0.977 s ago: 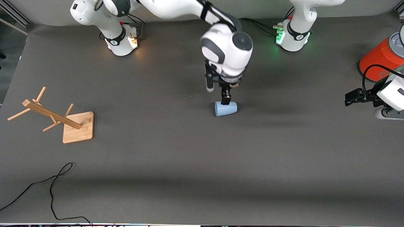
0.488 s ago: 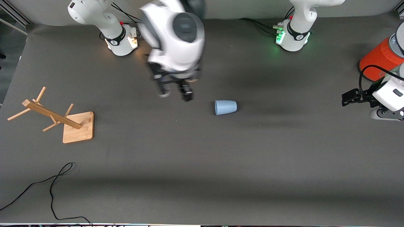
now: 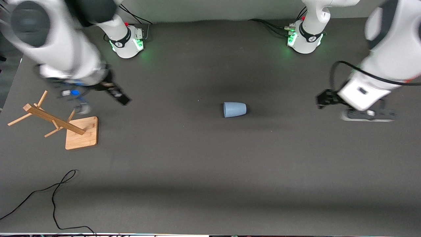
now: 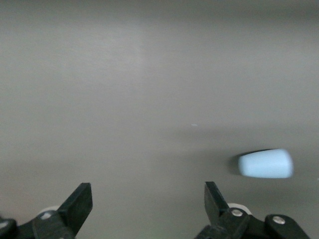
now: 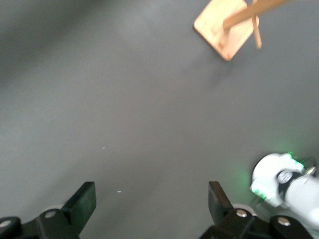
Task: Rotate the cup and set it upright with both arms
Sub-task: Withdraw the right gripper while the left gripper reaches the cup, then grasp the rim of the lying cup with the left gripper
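Observation:
The pale-blue cup [image 3: 235,109] lies on its side in the middle of the table, its wide mouth toward the right arm's end. Nothing touches it. My right gripper [image 3: 100,102] is open and empty, up in the air beside the wooden rack, well away from the cup. My left gripper [image 3: 342,108] is open and empty over the table toward the left arm's end, apart from the cup. In the left wrist view the cup [image 4: 265,163] shows off to one side of the open left gripper [image 4: 147,199]. The right wrist view shows its open gripper [image 5: 151,199] over bare table.
A wooden rack [image 3: 56,121] on a square base stands toward the right arm's end; it also shows in the right wrist view [image 5: 229,30]. A black cable [image 3: 56,191] lies near the front edge. The arm bases [image 3: 126,39] [image 3: 304,38] stand at the back.
My right gripper has let go of the cup and swung away toward the rack. My left gripper has moved in from the table's end toward the cup. The cup has rolled slightly toward the back.

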Action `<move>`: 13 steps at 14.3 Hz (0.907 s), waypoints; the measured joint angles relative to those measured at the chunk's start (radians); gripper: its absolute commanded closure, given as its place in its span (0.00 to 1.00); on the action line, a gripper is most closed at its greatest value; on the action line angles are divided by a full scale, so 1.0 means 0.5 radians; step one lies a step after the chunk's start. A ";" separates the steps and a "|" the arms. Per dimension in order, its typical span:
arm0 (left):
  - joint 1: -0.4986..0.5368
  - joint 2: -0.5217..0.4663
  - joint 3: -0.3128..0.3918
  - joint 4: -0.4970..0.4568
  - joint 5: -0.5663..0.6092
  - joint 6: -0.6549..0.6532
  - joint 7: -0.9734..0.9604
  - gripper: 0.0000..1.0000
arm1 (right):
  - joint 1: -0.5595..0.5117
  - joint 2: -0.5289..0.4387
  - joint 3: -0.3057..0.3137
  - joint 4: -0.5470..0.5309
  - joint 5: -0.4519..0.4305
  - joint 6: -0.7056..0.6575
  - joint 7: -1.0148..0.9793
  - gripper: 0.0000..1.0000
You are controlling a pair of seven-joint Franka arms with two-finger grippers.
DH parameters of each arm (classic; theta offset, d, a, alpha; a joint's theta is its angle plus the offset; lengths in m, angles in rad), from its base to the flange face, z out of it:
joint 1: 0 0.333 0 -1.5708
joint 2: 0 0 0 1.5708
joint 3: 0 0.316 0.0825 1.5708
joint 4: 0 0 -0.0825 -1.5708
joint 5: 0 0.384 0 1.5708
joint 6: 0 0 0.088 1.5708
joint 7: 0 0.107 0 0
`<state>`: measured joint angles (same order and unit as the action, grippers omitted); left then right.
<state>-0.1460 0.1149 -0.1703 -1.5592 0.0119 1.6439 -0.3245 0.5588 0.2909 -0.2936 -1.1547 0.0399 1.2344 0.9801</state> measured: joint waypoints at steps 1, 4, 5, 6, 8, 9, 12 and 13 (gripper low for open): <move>-0.024 0.057 -0.089 0.085 0.000 -0.018 -0.175 0.00 | -0.075 -0.035 -0.011 -0.031 -0.001 0.001 -0.157 0.00; -0.230 0.335 -0.233 0.402 0.020 -0.037 -0.669 0.00 | -0.331 -0.184 -0.001 -0.231 -0.002 0.124 -0.612 0.00; -0.335 0.447 -0.238 0.523 0.046 -0.038 -0.798 0.00 | -0.431 -0.247 0.029 -0.323 -0.002 0.194 -0.778 0.00; -0.444 0.559 -0.240 0.644 0.089 -0.038 -0.925 0.00 | -0.547 -0.306 0.084 -0.412 -0.004 0.253 -0.939 0.00; -0.678 0.789 -0.241 0.876 0.210 -0.038 -1.190 0.00 | -0.779 -0.397 0.217 -0.540 -0.022 0.330 -1.225 0.00; -0.777 0.891 -0.240 0.967 0.256 -0.037 -1.300 0.00 | -0.870 -0.420 0.275 -0.574 -0.028 0.363 -1.357 0.00; -0.949 1.120 -0.234 1.106 0.362 -0.031 -1.413 0.00 | -1.062 -0.435 0.385 -0.636 -0.035 0.497 -1.716 0.00; -0.981 1.169 -0.234 1.115 0.406 -0.033 -1.415 0.00 | -1.106 -0.435 0.408 -0.651 -0.036 0.529 -1.808 0.00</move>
<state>-0.6364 0.6993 -0.2873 -1.0015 0.2148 1.6275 -1.0321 0.0056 0.0736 -0.0897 -1.4801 0.0221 1.4990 0.0759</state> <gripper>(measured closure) 0.000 0.000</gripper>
